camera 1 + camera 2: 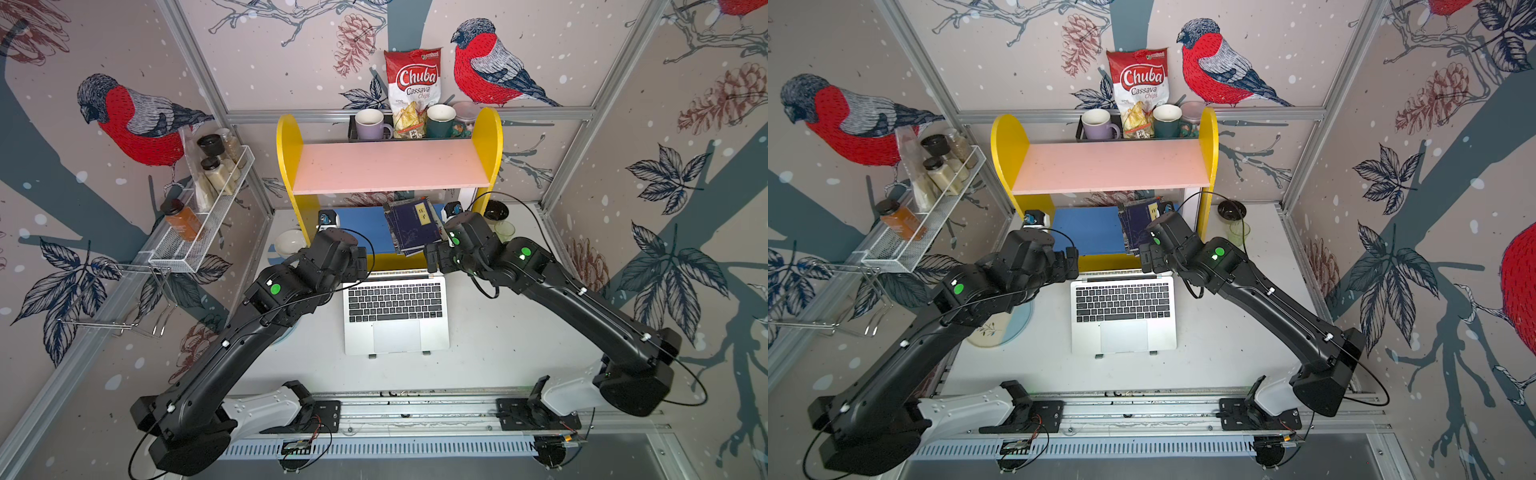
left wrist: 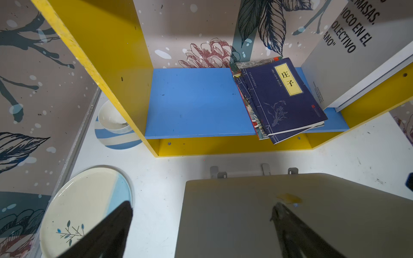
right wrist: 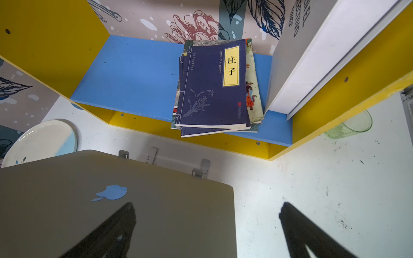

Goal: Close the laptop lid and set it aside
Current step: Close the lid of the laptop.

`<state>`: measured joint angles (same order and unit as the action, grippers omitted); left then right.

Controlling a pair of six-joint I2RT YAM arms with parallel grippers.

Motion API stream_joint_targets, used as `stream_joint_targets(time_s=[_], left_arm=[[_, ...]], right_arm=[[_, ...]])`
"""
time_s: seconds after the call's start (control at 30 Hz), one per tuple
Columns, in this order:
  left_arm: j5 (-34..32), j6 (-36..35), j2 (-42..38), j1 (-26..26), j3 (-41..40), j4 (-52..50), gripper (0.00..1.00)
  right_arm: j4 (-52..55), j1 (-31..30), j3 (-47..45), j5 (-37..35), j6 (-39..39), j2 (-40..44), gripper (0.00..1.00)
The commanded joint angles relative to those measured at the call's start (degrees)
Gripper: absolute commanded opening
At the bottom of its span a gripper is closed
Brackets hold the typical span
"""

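Wrist views, left claw (image 2: 201,206), right claw (image 3: 207,206) apart by laptop lid (image 3: 111,223), books (image 3: 212,89) on shelf (image 3: 134,73) beyond

A robotics lab cell staged as a home corner. Bird-printed wallpaper panels (image 1: 124,124) hang in bare aluminium frame struts (image 1: 540,112). A black left robot arm (image 1: 216,365) and right robot arm (image 1: 582,316) mount on a metal rail (image 1: 415,409) along the white counter (image 1: 498,353). Household props fill a yellow-sided shelf unit (image 1: 286,158) and a white wire-mesh spice rack (image 1: 195,249).

Black arms (image 1: 232,345), green dots (image 1: 274,288); white bases (image 1: 257,405); thin black cables (image 1: 498,193)
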<state>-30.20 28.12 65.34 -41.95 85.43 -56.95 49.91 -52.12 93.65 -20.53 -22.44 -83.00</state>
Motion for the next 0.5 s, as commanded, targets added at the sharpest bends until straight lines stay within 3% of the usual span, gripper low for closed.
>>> stream_joint_targets(time_s=[0.0,0.47], left_arm=[[-1.2,-0.6,0.1,-0.2,-0.7,0.6,0.97],[3.4,2.9,-5.1,-0.2,-2.1,-4.5,0.97]], right_arm=[[-0.5,0.0,0.0,0.9,0.0,0.4,1.00],[2.8,-3.5,-2.2,0.0,-1.1,3.6,1.00]])
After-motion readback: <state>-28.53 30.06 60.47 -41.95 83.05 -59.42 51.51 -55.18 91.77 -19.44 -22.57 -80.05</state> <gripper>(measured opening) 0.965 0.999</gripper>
